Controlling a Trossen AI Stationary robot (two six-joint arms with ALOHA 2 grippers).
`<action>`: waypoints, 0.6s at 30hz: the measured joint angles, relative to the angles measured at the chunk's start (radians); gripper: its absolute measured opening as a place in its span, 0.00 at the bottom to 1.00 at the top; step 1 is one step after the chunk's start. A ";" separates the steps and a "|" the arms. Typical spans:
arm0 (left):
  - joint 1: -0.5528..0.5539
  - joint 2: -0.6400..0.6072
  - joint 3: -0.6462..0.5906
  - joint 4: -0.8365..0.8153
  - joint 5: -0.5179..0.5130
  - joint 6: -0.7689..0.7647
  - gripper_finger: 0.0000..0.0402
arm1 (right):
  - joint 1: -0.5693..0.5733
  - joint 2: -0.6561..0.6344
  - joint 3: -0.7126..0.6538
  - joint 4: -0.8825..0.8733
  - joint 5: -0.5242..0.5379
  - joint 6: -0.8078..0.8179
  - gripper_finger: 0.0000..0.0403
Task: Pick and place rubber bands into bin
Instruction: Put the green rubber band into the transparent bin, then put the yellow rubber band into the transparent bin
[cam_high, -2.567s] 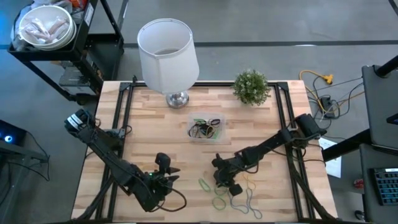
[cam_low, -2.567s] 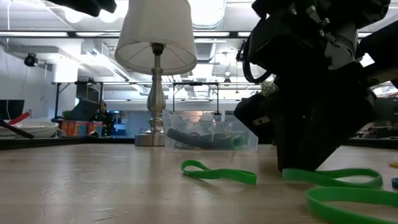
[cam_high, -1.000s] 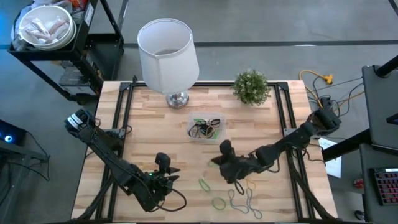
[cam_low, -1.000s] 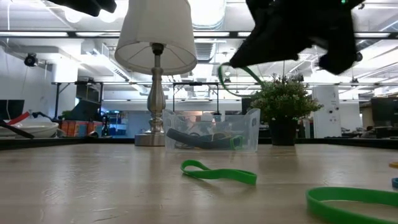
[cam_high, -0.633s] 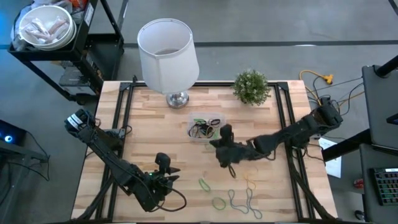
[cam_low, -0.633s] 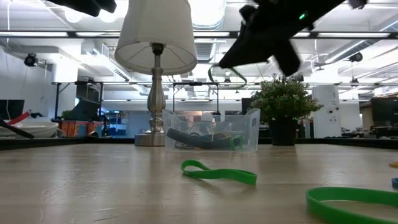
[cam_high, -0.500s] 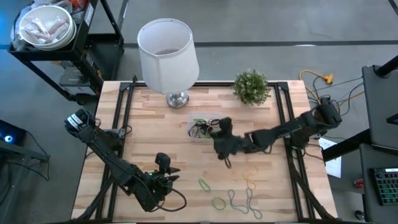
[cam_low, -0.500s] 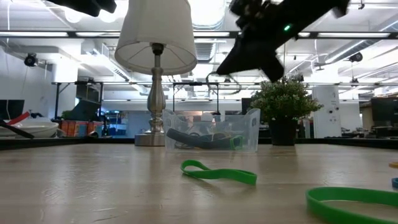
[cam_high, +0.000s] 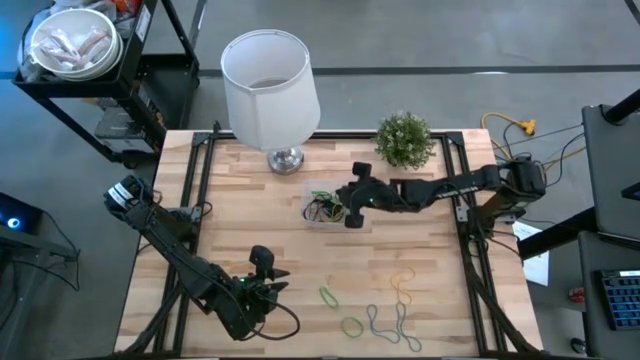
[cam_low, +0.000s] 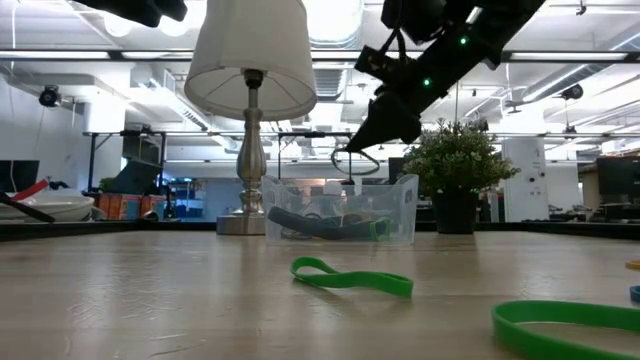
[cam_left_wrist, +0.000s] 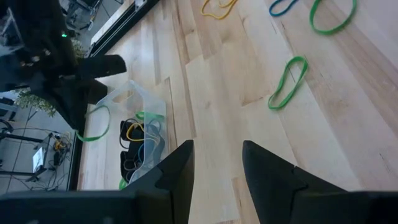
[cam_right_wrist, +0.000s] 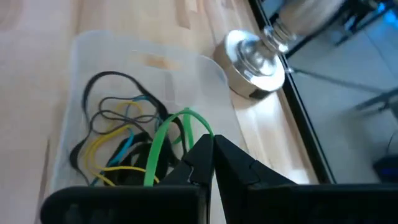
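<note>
The bin (cam_high: 330, 207) is a small clear tub at the table's middle, with several bands inside (cam_right_wrist: 118, 140). My right gripper (cam_high: 346, 213) reaches in from the right and hovers over the bin, shut on a green rubber band (cam_low: 355, 165). Loose bands lie flat on the near part of the table: green ones (cam_high: 329, 296) (cam_high: 352, 325), a grey-blue twisted one (cam_high: 385, 322) and a yellow one (cam_high: 403, 290). My left gripper (cam_left_wrist: 217, 168) waits open near the table's near left (cam_high: 262, 285). My right gripper pinches the green band between its shut fingertips (cam_right_wrist: 202, 152), at the top of its loop (cam_right_wrist: 186, 118). The fingers come from the table's right, slanting down. The band is lifted clear and hangs slack as a loop (cam_left_wrist: 93, 127) just above the bin's open top.
A white lampshade (cam_high: 268, 90) stands on a metal base (cam_right_wrist: 255, 62) at the far edge, just behind the bin. A small potted plant (cam_high: 404, 138) is at the far right. Bare wood lies between the bin and the loose bands (cam_low: 350, 277).
My right gripper has carried the green band up from the loose bands, toward the far edge and leftward, ending above the bin. It has closed. The band hangs from it now, clear of the table.
</note>
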 joint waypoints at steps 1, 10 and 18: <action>0.000 0.000 0.000 0.000 0.000 0.000 0.30 | -0.009 0.000 -0.003 0.000 0.000 0.015 0.02; 0.000 0.000 0.000 0.000 0.000 0.000 0.30 | -0.023 0.001 -0.044 -0.001 0.000 0.033 0.07; 0.000 0.000 0.000 0.000 0.000 0.000 0.30 | -0.023 0.001 -0.047 0.000 0.000 0.035 0.24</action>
